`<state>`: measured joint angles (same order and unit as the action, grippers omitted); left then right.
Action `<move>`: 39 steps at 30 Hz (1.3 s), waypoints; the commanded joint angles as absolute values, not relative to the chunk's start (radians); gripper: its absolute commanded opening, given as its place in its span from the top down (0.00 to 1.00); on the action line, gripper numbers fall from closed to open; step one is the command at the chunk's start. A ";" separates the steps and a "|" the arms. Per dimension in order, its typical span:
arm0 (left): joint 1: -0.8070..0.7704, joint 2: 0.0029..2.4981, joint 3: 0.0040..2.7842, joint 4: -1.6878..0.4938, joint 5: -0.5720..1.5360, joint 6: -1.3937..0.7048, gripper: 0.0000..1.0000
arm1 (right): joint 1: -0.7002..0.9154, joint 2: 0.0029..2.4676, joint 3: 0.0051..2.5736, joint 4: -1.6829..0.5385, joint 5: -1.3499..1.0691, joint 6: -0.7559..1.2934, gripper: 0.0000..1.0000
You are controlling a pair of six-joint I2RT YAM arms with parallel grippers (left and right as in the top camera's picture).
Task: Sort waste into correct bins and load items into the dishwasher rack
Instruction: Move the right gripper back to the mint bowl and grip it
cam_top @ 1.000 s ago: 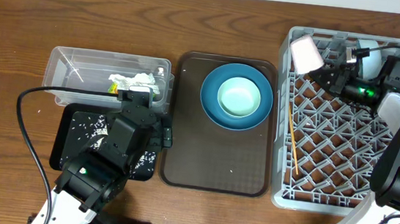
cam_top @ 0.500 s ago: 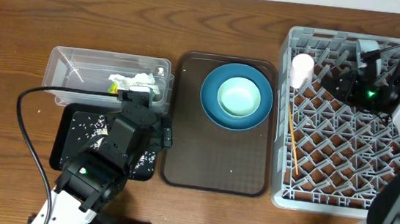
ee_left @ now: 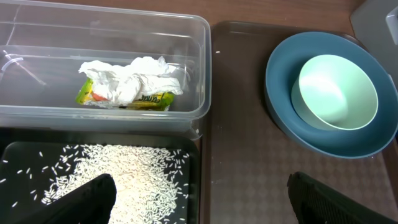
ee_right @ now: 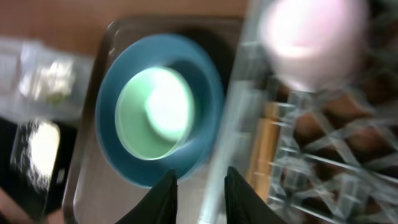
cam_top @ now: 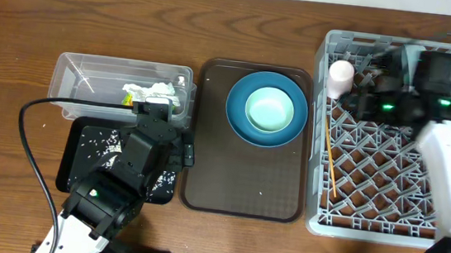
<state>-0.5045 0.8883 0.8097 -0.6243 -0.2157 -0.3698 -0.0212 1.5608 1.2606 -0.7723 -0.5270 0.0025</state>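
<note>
the white-pink cup [cam_top: 341, 75] sat in the far left corner of the rack [cam_top: 315, 193], apart from the right gripper [ee_right: 200, 186], whose jaws stood slightly parted and empty. the left gripper [ee_left: 202, 202] hung wide open, holding nothing, near the black tray [ee_left: 18, 155] of rice [ee_left: 124, 177].

Clear tub [ee_left: 202, 74] is holding a crumpled napkin [ee_left: 134, 81] w/ a yellow-green wrapper [ee_left: 154, 100] poking out from under it. Black tray [ee_left: 18, 152] is lying just below the tub, rice grains [ee_left: 118, 177] spreading across it. Brown tray [ee_left: 242, 174] is sitting just R of the tub, carrying a blue plate [ee_left: 283, 81] w/ a green bowl [ee_left: 339, 93] nesting inside. L gripper [ee_left: 199, 208] is hanging below the tub, fingers [ee_left: 87, 199] spreading wide, nothing btwn them.
</note>
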 commanded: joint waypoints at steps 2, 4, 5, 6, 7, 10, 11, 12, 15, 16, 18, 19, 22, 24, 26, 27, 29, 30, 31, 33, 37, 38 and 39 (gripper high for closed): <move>-0.501 0.888 0.829 -0.624 -0.217 -0.379 0.09 | 0.162 1.549 1.262 -0.757 -0.369 -0.014 0.73; -0.501 0.888 0.829 -0.624 -0.217 -0.379 0.09 | 0.249 1.553 1.262 -0.742 -0.270 0.001 0.71; -0.501 0.888 0.829 -0.624 -0.218 -0.379 0.09 | 0.297 1.557 1.262 -0.729 -0.212 0.013 0.70; -0.501 0.888 0.829 -0.624 -0.217 -0.379 0.09 | 0.333 1.561 1.262 -0.719 -0.175 0.020 0.68; -0.501 0.888 0.829 -0.624 -0.218 -0.379 0.09 | 0.367 1.568 1.262 -0.709 -0.139 0.027 0.67; -0.501 0.888 0.829 -0.624 -0.218 -0.379 0.09 | 0.456 1.596 1.262 -0.672 -0.067 0.049 0.63; -0.501 0.888 0.829 -0.624 -0.217 -0.379 0.09 | 0.482 1.613 1.262 -0.657 -0.051 0.053 0.63; -0.501 0.888 0.829 -0.624 -0.217 -0.379 0.09 | 0.496 1.625 1.262 -0.645 -0.048 0.055 0.62; -0.501 0.888 0.829 -0.624 -0.217 -0.379 0.09 | 0.535 1.679 1.262 -0.601 -0.049 0.055 0.61; -0.501 0.888 0.829 -0.624 -0.217 -0.379 0.09 | 0.545 1.702 1.262 -0.586 -0.049 0.055 0.61; -0.501 0.888 0.829 -0.624 -0.217 -0.379 0.09 | 0.560 1.749 1.262 -0.558 -0.048 0.055 0.61; -0.501 0.888 0.829 -0.624 -0.217 -0.379 0.09 | 0.565 1.771 1.262 -0.546 -0.048 0.055 0.61; -0.501 0.888 0.829 -0.624 -0.217 -0.379 0.09 | 0.571 1.832 1.262 -0.514 -0.049 0.055 0.61; -0.501 0.888 0.829 -0.624 -0.217 -0.379 0.09 | 0.572 1.865 1.262 -0.500 -0.059 0.056 0.62; -0.501 0.888 0.829 -0.624 -0.217 -0.379 0.09 | 0.572 1.890 1.262 -0.496 -0.072 0.067 0.62; -0.501 0.888 0.829 -0.624 -0.217 -0.379 0.09 | 0.572 1.898 1.262 -0.496 -0.076 0.072 0.63; -0.501 0.888 0.829 -0.624 -0.218 -0.379 0.09 | 0.572 1.909 1.262 -0.497 -0.083 0.074 0.65; -0.501 0.888 0.829 -0.624 -0.218 -0.379 0.09 | 0.572 1.910 1.262 -0.497 -0.083 0.074 0.66; -0.501 0.888 0.829 -0.624 -0.218 -0.379 0.09 | 0.572 1.910 1.262 -0.497 -0.083 0.074 0.68; -0.501 0.888 0.829 -0.624 -0.218 -0.379 0.09 | 0.572 1.909 1.262 -0.497 -0.083 0.074 0.73; -0.501 0.888 0.829 -0.624 -0.218 -0.379 0.09 | 0.572 1.907 1.262 -0.497 -0.084 0.074 0.79; -0.501 0.888 0.829 -0.624 -0.218 -0.379 0.09 | 0.572 1.904 1.262 -0.497 -0.086 0.074 0.82; -0.501 0.888 0.829 -0.624 -0.218 -0.379 0.09 | 0.572 1.901 1.262 -0.497 -0.087 0.075 0.85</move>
<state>-0.5045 0.8883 0.8097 -0.6243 -0.2157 -0.3698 0.5652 1.9083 1.2606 -0.4988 -0.0784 0.0658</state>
